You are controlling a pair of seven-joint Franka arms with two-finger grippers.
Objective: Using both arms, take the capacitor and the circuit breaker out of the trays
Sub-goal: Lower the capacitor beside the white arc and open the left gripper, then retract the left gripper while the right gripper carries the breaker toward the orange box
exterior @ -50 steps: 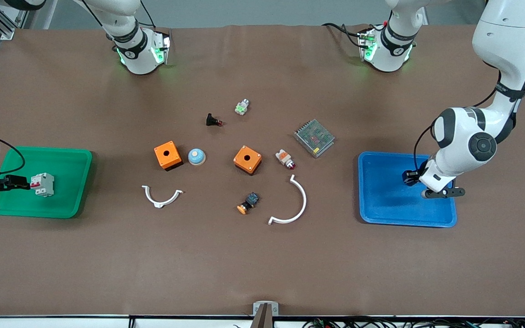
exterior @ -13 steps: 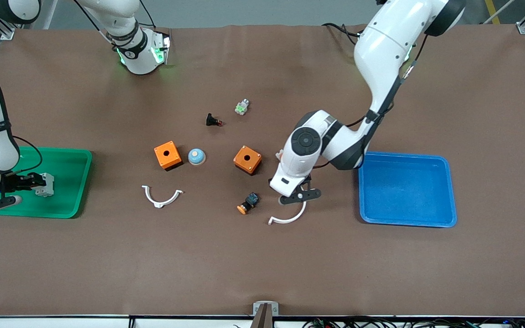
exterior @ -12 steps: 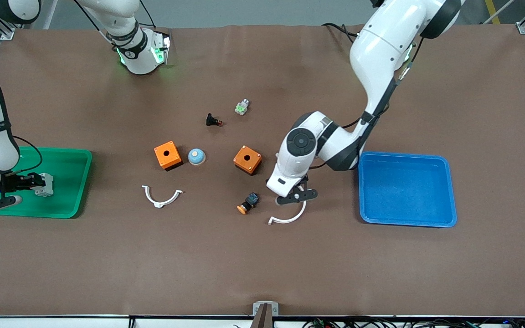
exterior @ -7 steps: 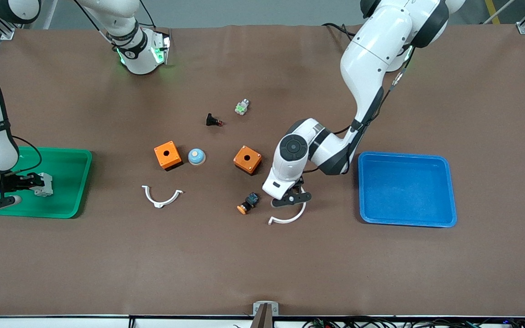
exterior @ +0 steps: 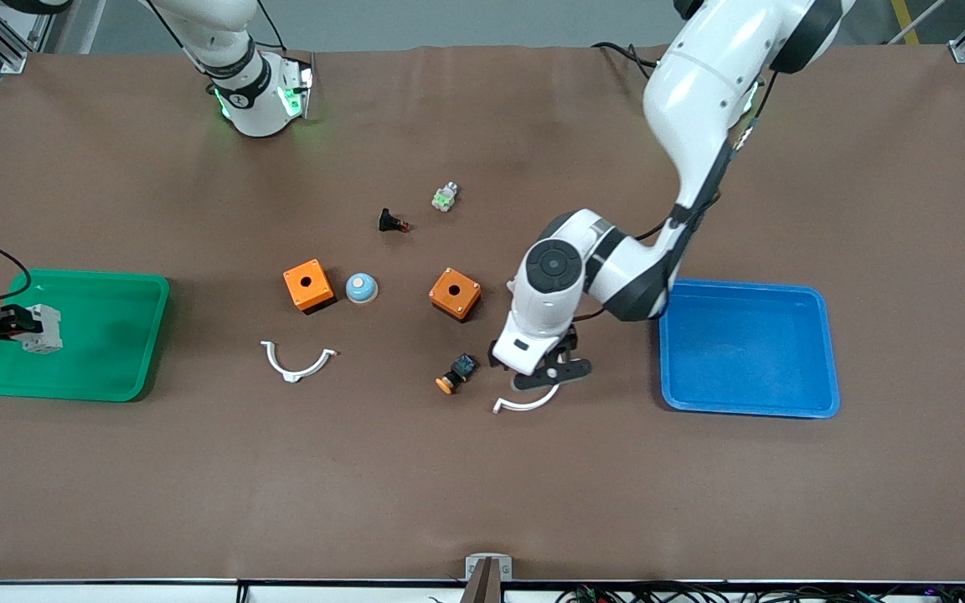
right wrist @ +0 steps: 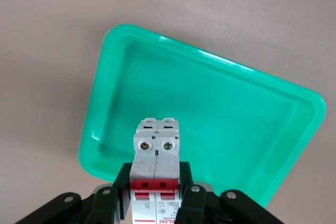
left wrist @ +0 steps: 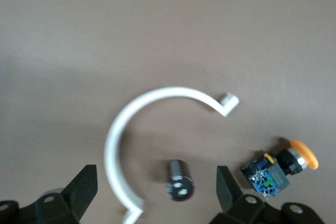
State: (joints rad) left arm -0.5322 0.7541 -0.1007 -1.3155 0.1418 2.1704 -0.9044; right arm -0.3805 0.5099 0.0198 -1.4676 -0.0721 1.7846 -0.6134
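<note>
At the right arm's end of the table, the circuit breaker (exterior: 41, 328) is clamped in the shut right tool (exterior: 12, 327) and held over the green tray (exterior: 118, 289). It should be carried level, clear of the rim, and set on bare table. Mid-table, the left tool (exterior: 545, 368) hangs with jaws spread wide and empty over the capacitor (left wrist: 179, 180), which lies inside the white curved clip (left wrist: 126, 124), out of the blue tray (exterior: 746, 347). A straight upward retreat is advised, so neither is nudged.
</note>
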